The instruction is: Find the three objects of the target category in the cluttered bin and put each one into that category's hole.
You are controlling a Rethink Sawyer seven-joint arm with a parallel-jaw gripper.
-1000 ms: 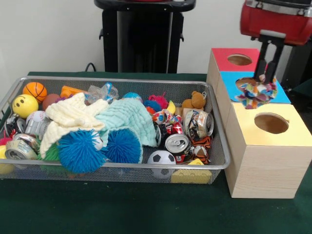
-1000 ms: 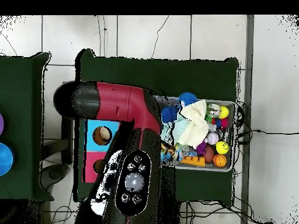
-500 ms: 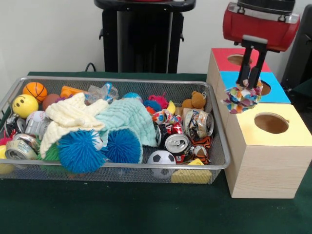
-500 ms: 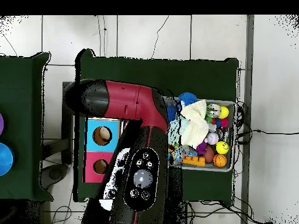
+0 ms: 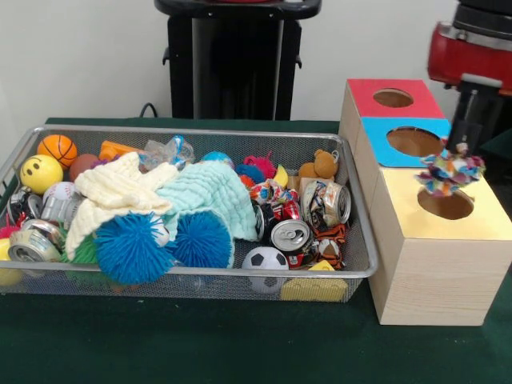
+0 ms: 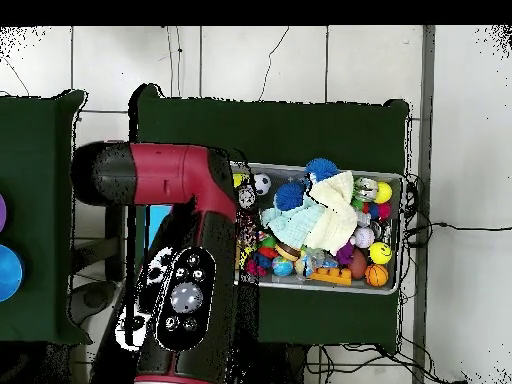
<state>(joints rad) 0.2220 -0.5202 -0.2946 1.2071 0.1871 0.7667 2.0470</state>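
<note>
The jaws (image 5: pixel 462 148) grip a multicoloured scrap toy (image 5: pixel 450 170), which hangs just above the yellow hole (image 5: pixel 446 203) of the wooden box (image 5: pixel 436 272). The arm (image 5: pixel 470 56) is cut off by the right and top edges; from overhead it hides the box almost wholly. Three holes show: red (image 5: pixel 394 98), blue (image 5: pixel 414 142), yellow. In the wire bin (image 5: pixel 358 268) on the green bench (image 5: pixel 200 340): two blue spiky balls (image 5: pixel 132 248), two cloths (image 5: pixel 204 192); the cans are too tangled to count
</note>
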